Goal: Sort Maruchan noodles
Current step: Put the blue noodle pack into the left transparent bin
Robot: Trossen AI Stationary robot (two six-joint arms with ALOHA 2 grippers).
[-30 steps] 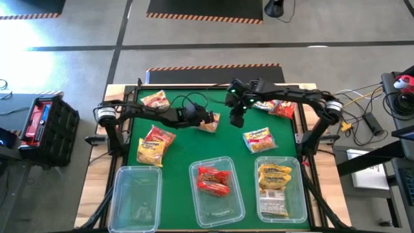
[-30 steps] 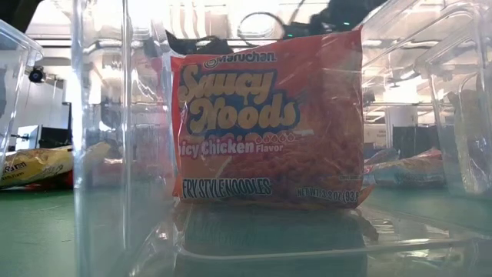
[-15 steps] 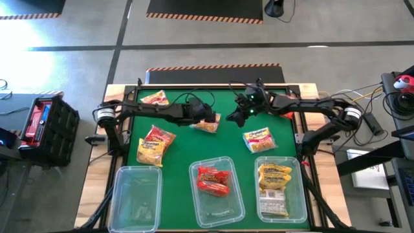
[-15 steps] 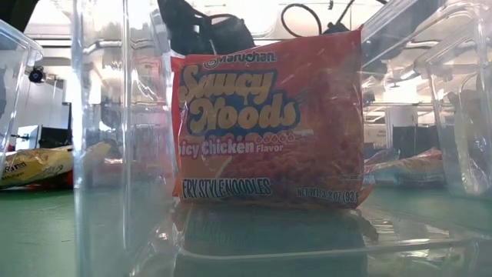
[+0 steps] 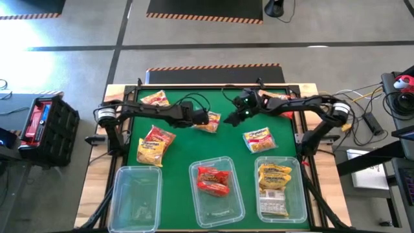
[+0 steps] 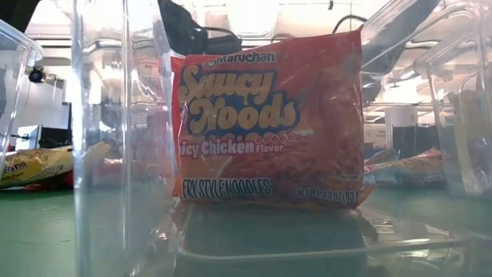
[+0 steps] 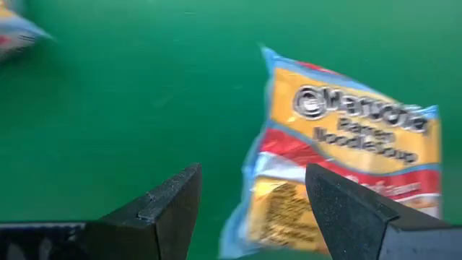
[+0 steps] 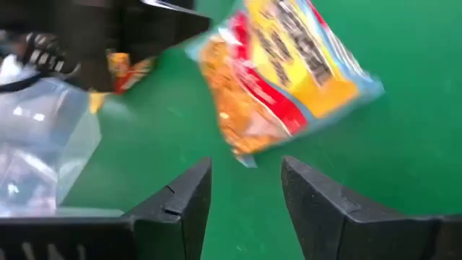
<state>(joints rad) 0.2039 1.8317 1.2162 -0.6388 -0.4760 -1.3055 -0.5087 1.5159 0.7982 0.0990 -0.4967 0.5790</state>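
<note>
Maruchan noodles lying scattered across the green table (image 5: 187,145) and sorted partly into three clear bins along its near edge. Red Saucy Noods packet (image 5: 213,180) resting in the middle bin (image 5: 196,169), filling the low view as an upright face reading "Saucy Noods, Chicken Flavor" (image 6: 269,127). Yellow packets (image 5: 274,177) stacked in the right bin (image 5: 301,194); left bin (image 5: 136,197) showing no packet. Yellow-and-red packets (image 5: 155,144) sitting loose on the table near the left bin, an orange-pink packet (image 5: 154,98) lying at the far left edge, a yellow packet (image 5: 259,139) lying just beyond the right bin, red packets (image 5: 283,103) sitting at the far right under the right arm.

Left gripper (image 5: 206,118) reaching over the table's middle, just above a yellow-and-orange packet (image 5: 209,125), fingers (image 7: 166,209) spread wide with nothing between them; the packet's Maruchan label (image 7: 346,173) appearing just ahead of the fingertips in the left wrist view, flat on the green surface. Right gripper (image 5: 231,117) hovering close beside the left one, on the other side of the same packet, fingers (image 8: 180,202) parted and holding nothing; the packet (image 8: 289,79) showing ahead of them in the right wrist view, blurred, with the left arm's dark body alongside it. Whether either gripper is touching the packet: cannot tell.
</note>
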